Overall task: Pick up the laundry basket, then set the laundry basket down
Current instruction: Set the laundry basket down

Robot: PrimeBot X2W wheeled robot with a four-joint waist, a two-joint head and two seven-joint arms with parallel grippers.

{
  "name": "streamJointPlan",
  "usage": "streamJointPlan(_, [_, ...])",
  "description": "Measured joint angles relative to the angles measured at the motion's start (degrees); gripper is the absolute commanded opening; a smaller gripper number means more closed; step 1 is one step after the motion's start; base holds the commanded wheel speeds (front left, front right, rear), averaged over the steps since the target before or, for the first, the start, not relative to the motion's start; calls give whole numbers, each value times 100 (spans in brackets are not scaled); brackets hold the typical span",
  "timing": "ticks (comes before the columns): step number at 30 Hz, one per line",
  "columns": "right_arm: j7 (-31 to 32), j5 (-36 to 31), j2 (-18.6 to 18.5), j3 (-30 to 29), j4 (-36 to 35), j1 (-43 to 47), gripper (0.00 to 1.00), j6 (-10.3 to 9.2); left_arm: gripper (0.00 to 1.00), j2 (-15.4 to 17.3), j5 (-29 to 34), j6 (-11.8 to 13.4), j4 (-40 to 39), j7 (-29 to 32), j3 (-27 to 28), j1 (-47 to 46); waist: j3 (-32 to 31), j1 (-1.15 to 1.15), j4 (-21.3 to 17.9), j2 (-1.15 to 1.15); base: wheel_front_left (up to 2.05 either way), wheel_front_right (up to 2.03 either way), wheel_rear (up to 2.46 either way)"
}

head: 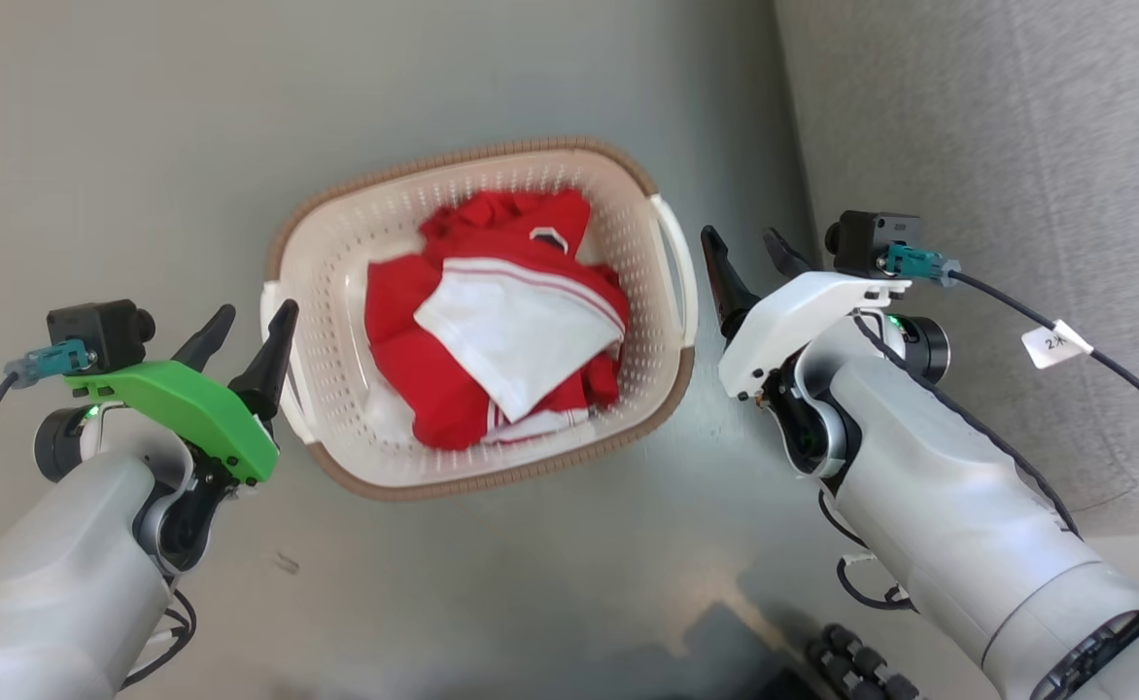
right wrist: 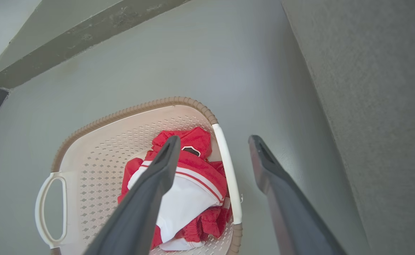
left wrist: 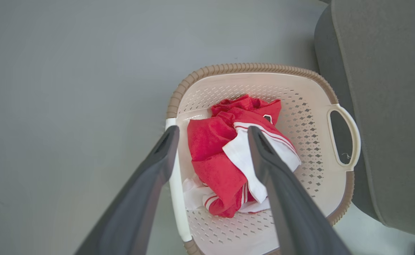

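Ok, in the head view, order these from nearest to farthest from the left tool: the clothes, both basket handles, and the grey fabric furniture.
1. Left handle, right beside the left tool.
2. Red and white clothes, inside the laundry basket.
3. Right handle, basket's far side.
4. Grey fabric furniture, far right.

The basket (head: 331, 253) is smooth cream plastic, perforated, faintly shiny; its rim (head: 492, 154) is brown plastic moulded to a ribbed, woven look; its handles (head: 688, 287) are plain glossy white plastic; the clothes (head: 492, 340) inside are soft matt cloth, red and white; the floor (head: 142, 146) is smooth grey with a dull sheen; the upholstery (head: 1017, 146) beside the basket is rough grey woven cloth; the fingers (left wrist: 147, 191) look like dark matt plastic.
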Motion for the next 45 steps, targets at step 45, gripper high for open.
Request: streamJointPlan(45, [-1,-2659,-350,-2392,-2825,2549,100,101,100,-610,2581,10,-2065,0,3823,2588,-3468,-1,614,0,0,0,0])
